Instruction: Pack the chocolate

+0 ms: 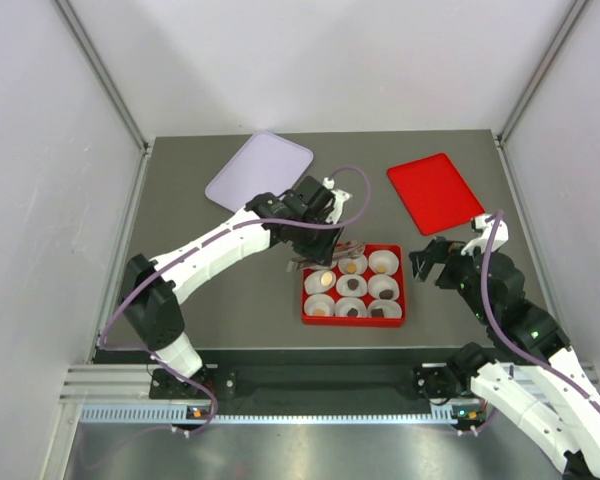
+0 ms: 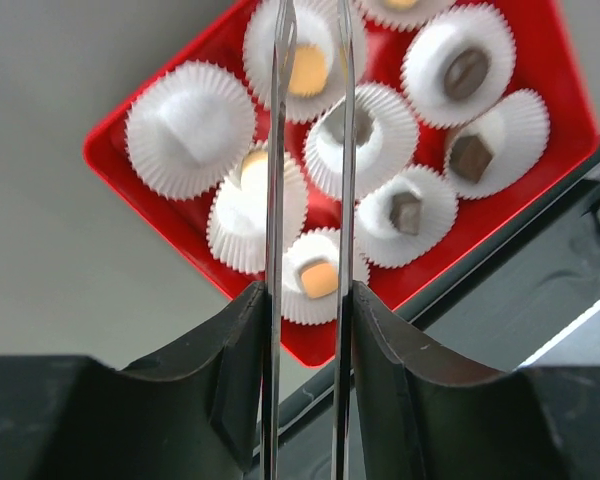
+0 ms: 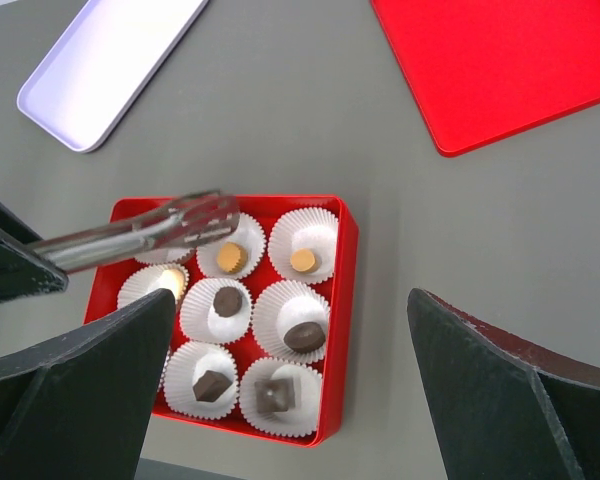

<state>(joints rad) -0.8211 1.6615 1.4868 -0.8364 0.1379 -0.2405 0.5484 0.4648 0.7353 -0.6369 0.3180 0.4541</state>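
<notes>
Your left fingers (image 2: 232,372) were clenched on thin tongs (image 3: 180,222) above the red tray (image 3: 347,300), your right fingers (image 3: 510,390) spread empty beside it, and the chocolate (image 3: 228,301), small pieces in white cups (image 3: 317,226), looked light, hard and slippery, likely best pinched gently across its sides.

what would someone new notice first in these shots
The red box at the middle of the table draws the eye: nine white paper cups in a grid, most holding a brown or tan chocolate. Above its far left part, the left claw holds thin metal tongs. A lavender tray and a red tray lie at the far side.
</notes>
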